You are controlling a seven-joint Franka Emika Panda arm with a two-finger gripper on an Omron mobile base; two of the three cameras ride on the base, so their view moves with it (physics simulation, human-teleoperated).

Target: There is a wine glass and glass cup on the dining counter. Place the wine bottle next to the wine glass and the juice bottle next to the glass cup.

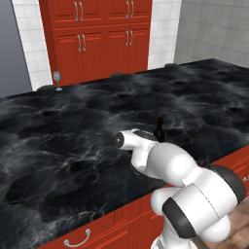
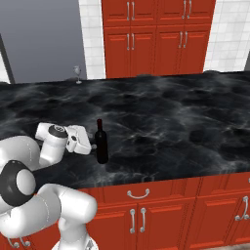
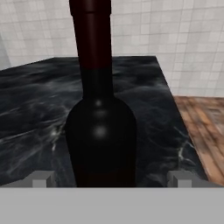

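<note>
The wine bottle (image 2: 101, 141) stands upright on the dining counter (image 2: 171, 117), near its front edge. It is dark, with a dark red top (image 1: 159, 127). My gripper (image 2: 91, 144) is level with the bottle's lower body and open. In the hand view the wine bottle (image 3: 100, 144) rises close up between the two fingertips (image 3: 41, 178), with a gap on each side, so the gripper (image 3: 112, 179) is not clamped on it. The wine glass (image 1: 57, 78) stands far off at the counter's far edge, toward the left.
Tall red cabinets (image 1: 102, 34) and white tiled wall stand behind the counter. Red cabinet fronts with handles (image 2: 139, 194) run below the front edge. Wooden floor (image 3: 205, 131) shows past the counter's end. Low dark rounded shapes (image 1: 116, 75) sit along the far edge.
</note>
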